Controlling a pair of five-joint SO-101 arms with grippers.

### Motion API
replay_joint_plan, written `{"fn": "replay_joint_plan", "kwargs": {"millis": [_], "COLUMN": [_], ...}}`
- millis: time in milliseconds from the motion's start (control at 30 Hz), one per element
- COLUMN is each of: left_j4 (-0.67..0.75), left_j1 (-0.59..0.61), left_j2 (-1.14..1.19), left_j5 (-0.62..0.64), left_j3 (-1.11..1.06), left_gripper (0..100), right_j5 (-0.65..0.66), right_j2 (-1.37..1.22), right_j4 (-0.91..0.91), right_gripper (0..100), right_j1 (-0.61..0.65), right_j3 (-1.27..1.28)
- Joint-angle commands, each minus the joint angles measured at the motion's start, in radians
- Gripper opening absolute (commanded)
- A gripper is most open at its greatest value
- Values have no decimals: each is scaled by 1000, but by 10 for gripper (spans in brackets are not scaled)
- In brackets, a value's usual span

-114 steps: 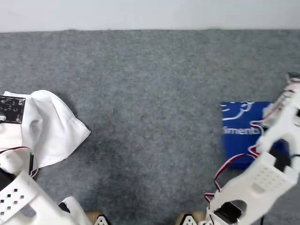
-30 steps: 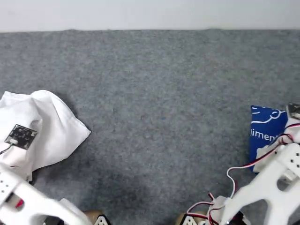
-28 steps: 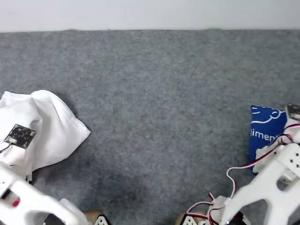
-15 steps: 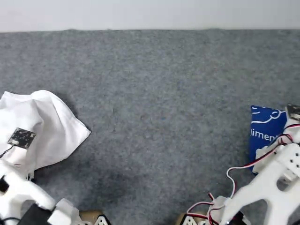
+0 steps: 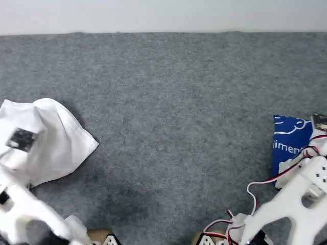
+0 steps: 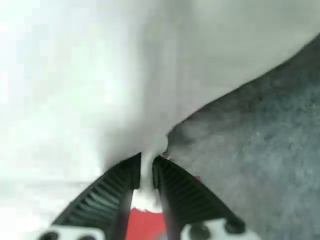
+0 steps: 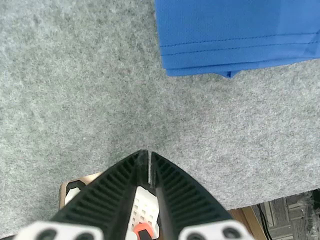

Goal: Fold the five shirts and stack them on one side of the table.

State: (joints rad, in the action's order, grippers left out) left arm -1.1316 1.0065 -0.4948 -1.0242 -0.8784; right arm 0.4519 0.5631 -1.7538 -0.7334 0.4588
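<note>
The folded blue shirt (image 5: 288, 139) now lies farther right. The right tool (image 7: 149, 155), closed and empty, has backed off. The left tool (image 6: 147, 161) pinches the crumpled white shirt (image 5: 56, 138), likely next for folding.

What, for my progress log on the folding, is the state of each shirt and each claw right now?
white shirt: crumpled, not folded, at one side of the table.
blue shirt: folded flat, at the opposite side.
left claw: shut on the white shirt's fabric.
right claw: shut, holding nothing, over the grey mat.
</note>
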Motion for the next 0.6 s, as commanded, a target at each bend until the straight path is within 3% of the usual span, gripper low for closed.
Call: {"fn": "replay_joint_plan", "kwargs": {"millis": [0,67,233,567], "left_j4": [-110,-110,-57,91], "left_j1": [-43,-80,-207,-502], "left_j2": [-255,-356,-534,-624], "left_j5": [9,31,224,408], "left_j3": [90,97,101,211], "left_gripper": [14,14,14,14], "right_j5": [9,9,9,9], "right_j2": [38,38,38,38], "right_j4": [-33,-33,-33,-33], "right_gripper": [8,8,8,8], "right_j1": [15,15,15,15], "right_j3": [-11,-11,-11,-11]}}
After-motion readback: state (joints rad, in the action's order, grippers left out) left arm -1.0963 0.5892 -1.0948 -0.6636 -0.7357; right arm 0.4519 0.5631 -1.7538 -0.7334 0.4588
